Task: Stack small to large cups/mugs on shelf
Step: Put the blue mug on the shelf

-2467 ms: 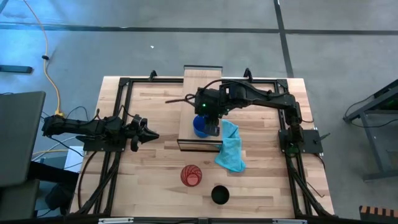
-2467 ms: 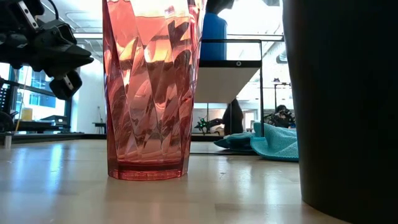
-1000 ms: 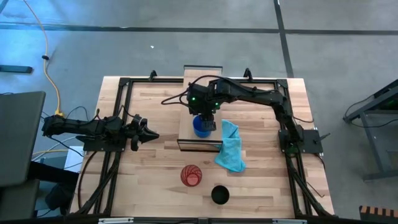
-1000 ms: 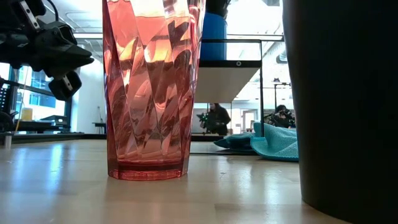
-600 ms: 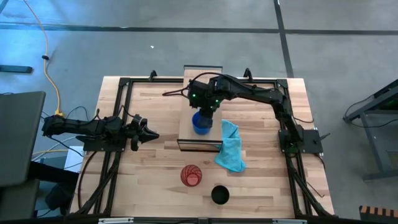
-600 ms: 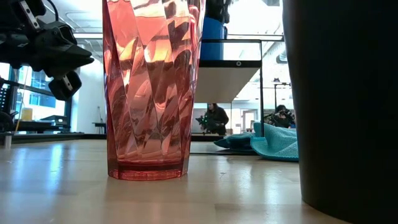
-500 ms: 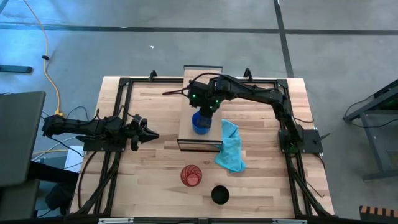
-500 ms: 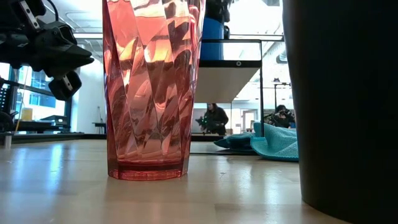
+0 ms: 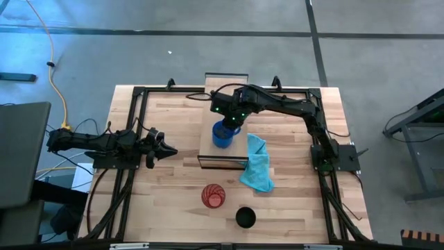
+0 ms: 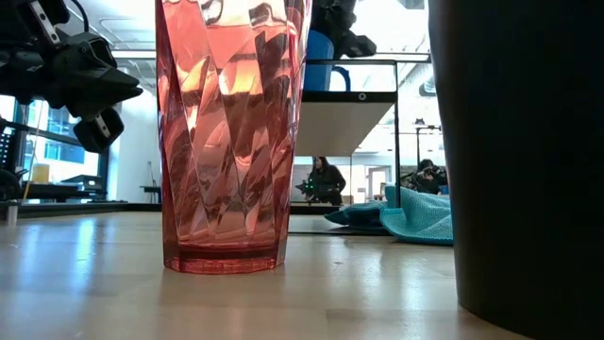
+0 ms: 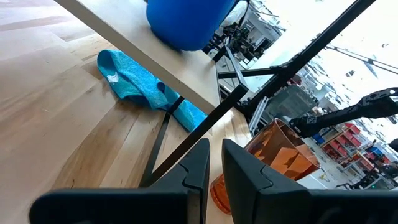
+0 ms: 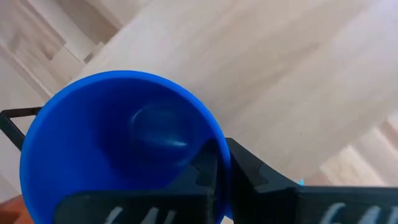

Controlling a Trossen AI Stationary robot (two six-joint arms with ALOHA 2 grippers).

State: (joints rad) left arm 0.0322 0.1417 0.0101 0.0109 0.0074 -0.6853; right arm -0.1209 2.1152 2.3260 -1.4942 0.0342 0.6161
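The blue mug (image 9: pixel 221 134) is on the light-wood shelf (image 9: pixel 208 151), and my right gripper (image 9: pixel 232 119) is shut on its rim. In the low view the mug (image 10: pixel 319 59) leans a little, its handle (image 10: pixel 340 77) showing. The red tumbler (image 9: pixel 214 196) and the black cup (image 9: pixel 245 217) stand upright on the tabletop near the front edge. My left gripper (image 9: pixel 168 151) hovers shut left of the shelf, touching nothing. My right gripper pinches the mug's rim wall (image 12: pixel 219 144), one finger (image 12: pixel 204 177) inside the mug and the other (image 12: pixel 252 177) outside. It comes from above and from the far side, slanting down. The mug leans slightly; I cannot tell whether its base touches the shelf board.
A light-blue cloth (image 9: pixel 257 164) lies crumpled on the tabletop against the shelf's right side. The shelf's thin black frame (image 11: pixel 186 140) stands behind the tumbler (image 11: pixel 273 155). A person (image 10: pixel 326 179) shows in the room beyond the table.
My right gripper has drawn back from above the mug toward the table's far edge and come down at its rim. The mug has shifted slightly toward the table's left and tipped; its handle now shows in the low view.
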